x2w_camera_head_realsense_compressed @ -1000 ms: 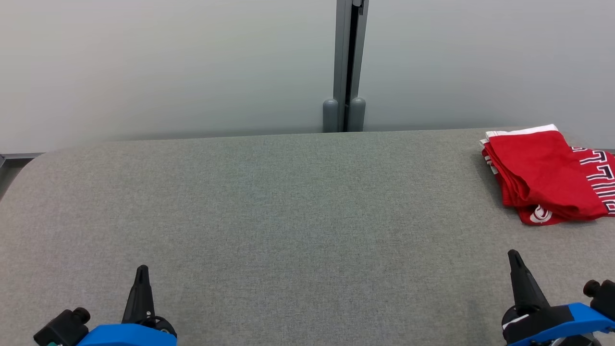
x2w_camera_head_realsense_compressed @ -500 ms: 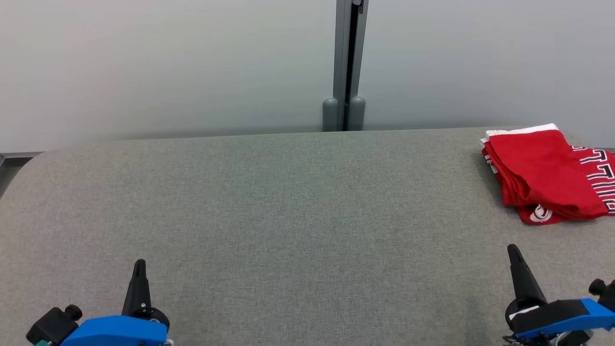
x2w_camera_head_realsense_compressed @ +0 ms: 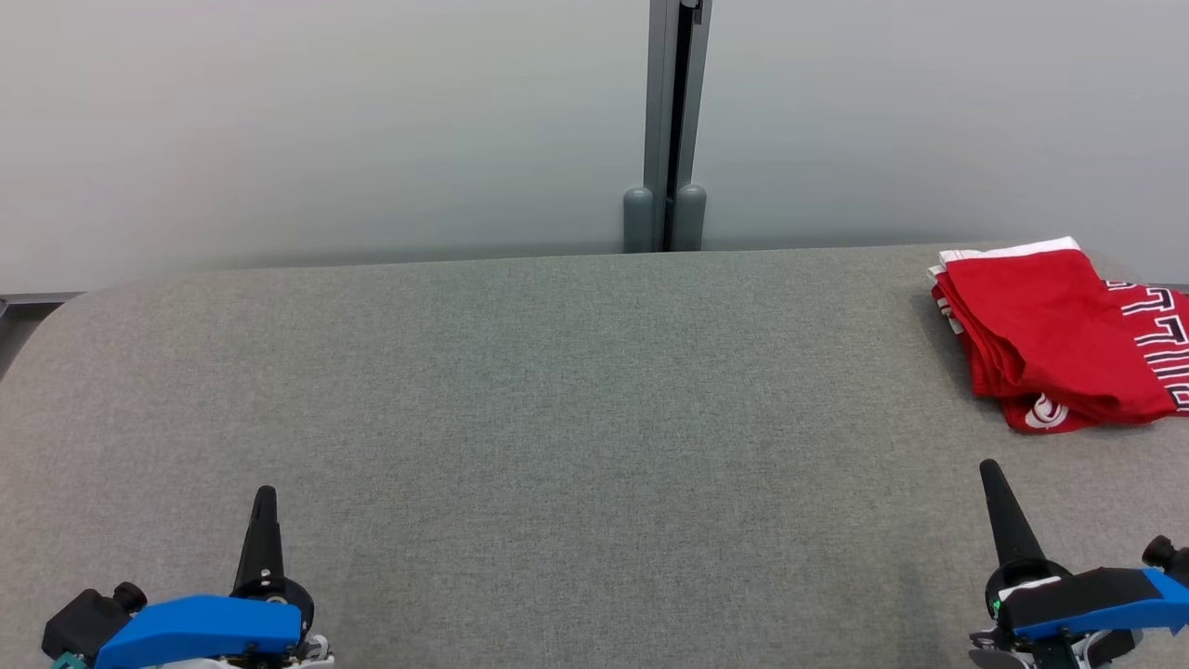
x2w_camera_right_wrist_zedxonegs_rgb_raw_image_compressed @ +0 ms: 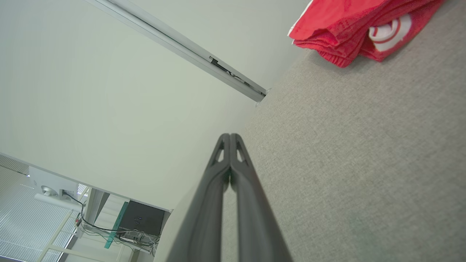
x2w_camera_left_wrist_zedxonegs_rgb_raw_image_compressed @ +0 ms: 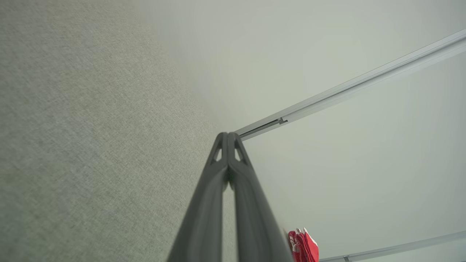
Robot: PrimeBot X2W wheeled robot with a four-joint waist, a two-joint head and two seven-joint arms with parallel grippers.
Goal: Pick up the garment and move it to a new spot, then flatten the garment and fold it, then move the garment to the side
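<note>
Red and folded, the garment [x2w_camera_head_realsense_compressed: 1050,339] lies at the far right of the grey table [x2w_camera_head_realsense_compressed: 557,418]. The left gripper [x2w_camera_head_realsense_compressed: 265,494] sits low at the near left and the right gripper [x2w_camera_head_realsense_compressed: 988,469] at the near right. Both point straight ahead, fingers pressed tight together, holding nothing. The right one is nearer the garment but apart from it.
</note>
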